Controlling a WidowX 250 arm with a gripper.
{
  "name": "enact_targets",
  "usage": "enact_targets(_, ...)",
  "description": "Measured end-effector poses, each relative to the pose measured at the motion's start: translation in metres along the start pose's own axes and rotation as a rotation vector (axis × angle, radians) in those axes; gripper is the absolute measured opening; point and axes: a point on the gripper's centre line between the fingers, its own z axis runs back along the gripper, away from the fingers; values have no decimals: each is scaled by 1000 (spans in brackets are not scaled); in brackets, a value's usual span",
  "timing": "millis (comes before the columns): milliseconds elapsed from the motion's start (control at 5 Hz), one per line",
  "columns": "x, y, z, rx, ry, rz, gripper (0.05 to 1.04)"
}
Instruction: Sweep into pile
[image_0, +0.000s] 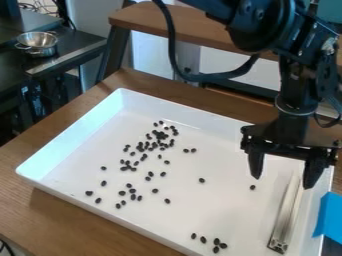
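Bar (287, 215) of pale metal, long and grooved, lies at the right of the white tray (77, 134), its long axis running from near to far and canting a little rightward at the far end. It looks like the sweeping tool. Its near end lies toward the near right corner; its far end shows between the fingertips of the black gripper (282, 182), closer to the right one. The gripper hangs nearly upright, pointing down, its two fingers wide apart from left to right, so they stand across the bar's narrow width. It holds nothing. That suits a grasp, I judge, with a slight shift right to centre it before lowering; how high the tips are above the bar I cannot tell.

Leftward, dark beans (160, 135) lie scattered, thickest toward the far left, with a small group by the near rim. The pile seems unmade; once gripped, the bar would have to travel left to reach most of them.
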Motion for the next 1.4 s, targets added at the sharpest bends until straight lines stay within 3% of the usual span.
enact_targets(200, -6, 4, -14, 25, 35, 4, 999)
enact_targets(400, -5, 3, -21, 30, 39, 15, 999)
enact_targets(800, -8, -11, -24, -77, 49, -20, 999)
enact_targets(1000, -6, -10, -26, -69, 41, -3, 999)
enact_targets(1400, -1, -13, -51, -8, 42, 4, 952)
